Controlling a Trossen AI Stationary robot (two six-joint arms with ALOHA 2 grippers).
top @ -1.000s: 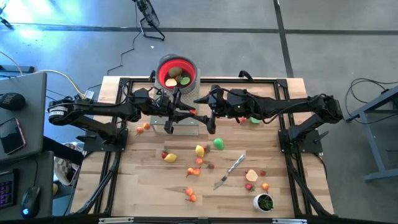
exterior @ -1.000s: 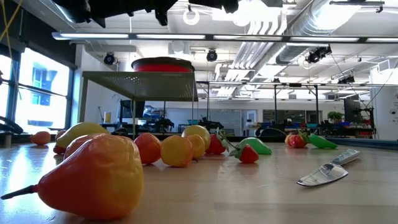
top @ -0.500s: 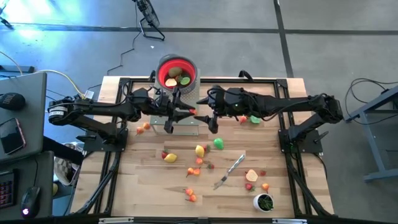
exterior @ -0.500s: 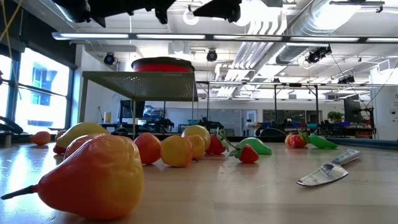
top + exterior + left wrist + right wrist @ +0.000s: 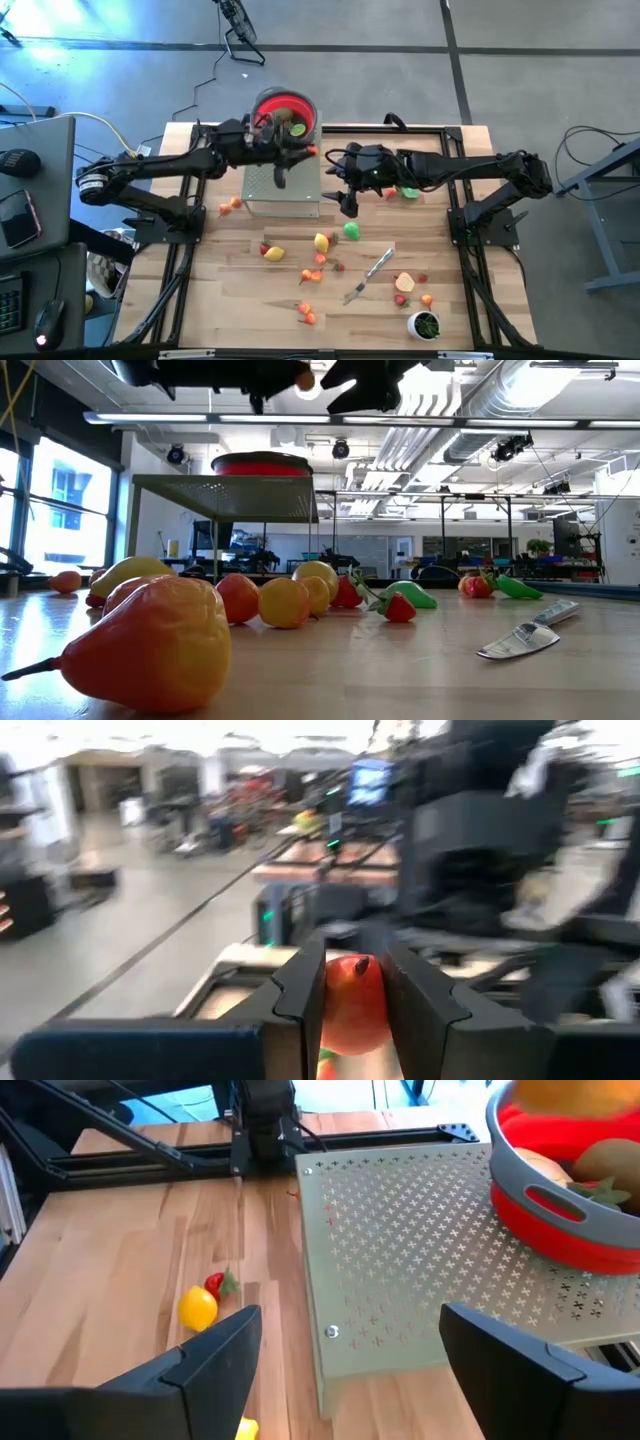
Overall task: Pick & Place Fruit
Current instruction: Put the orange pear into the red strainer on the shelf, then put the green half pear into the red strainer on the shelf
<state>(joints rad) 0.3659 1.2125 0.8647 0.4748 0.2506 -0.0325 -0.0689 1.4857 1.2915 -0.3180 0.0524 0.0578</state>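
Red-orange fruit (image 5: 350, 1003) sits clamped in the left claw (image 5: 352, 1005) beside the red bowl (image 5: 292, 106) (right claw (image 5: 345, 1350) gaping, empty); releasing over the bowl looks next.

Bowl (image 5: 285, 108) on raised platform (image 5: 281, 190) at table (image 5: 240, 290) rear; fruit (image 5: 321, 242) scattered in front

The right pincer (image 5: 345, 1355), fingers spread wide, faces a perforated metal platform (image 5: 420, 1250) carrying a red bowl (image 5: 560, 1220), a yellow fruit (image 5: 198, 1309) on the desk (image 5: 120, 1270) beside
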